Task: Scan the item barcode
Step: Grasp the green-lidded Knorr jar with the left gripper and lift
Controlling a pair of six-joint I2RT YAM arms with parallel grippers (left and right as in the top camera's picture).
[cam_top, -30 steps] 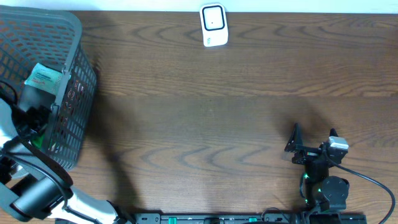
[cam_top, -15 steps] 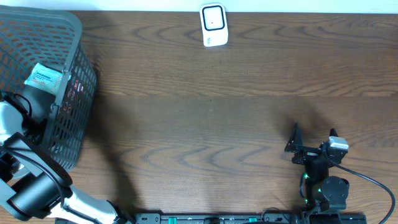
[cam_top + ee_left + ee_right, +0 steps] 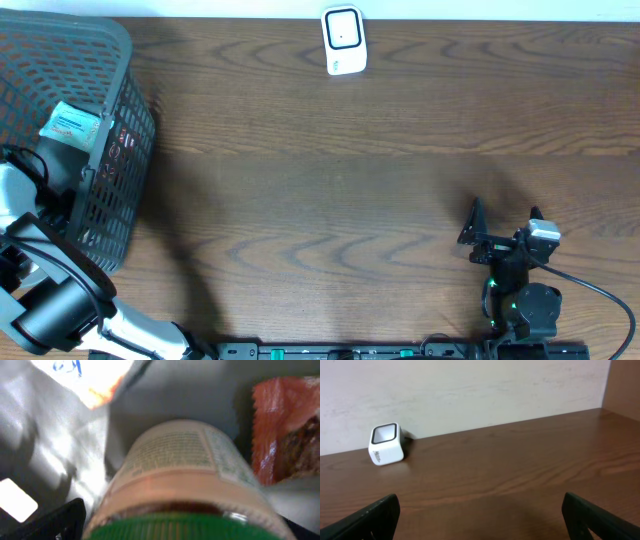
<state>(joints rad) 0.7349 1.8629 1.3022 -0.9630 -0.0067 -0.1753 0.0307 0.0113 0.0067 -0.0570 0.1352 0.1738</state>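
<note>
Bottle (image 3: 180, 460): fine print is running across its pale label, directly ahead of the left gripper (image 3: 182, 527); it is blurring too much to be read.
White packet (image 3: 92, 372): blue marks are showing up and left of that gripper; illegible.
Scanner (image 3: 385, 444): small dark lettering is sitting on its side, far ahead-left of the right gripper (image 3: 480, 520); too small to read.
</note>
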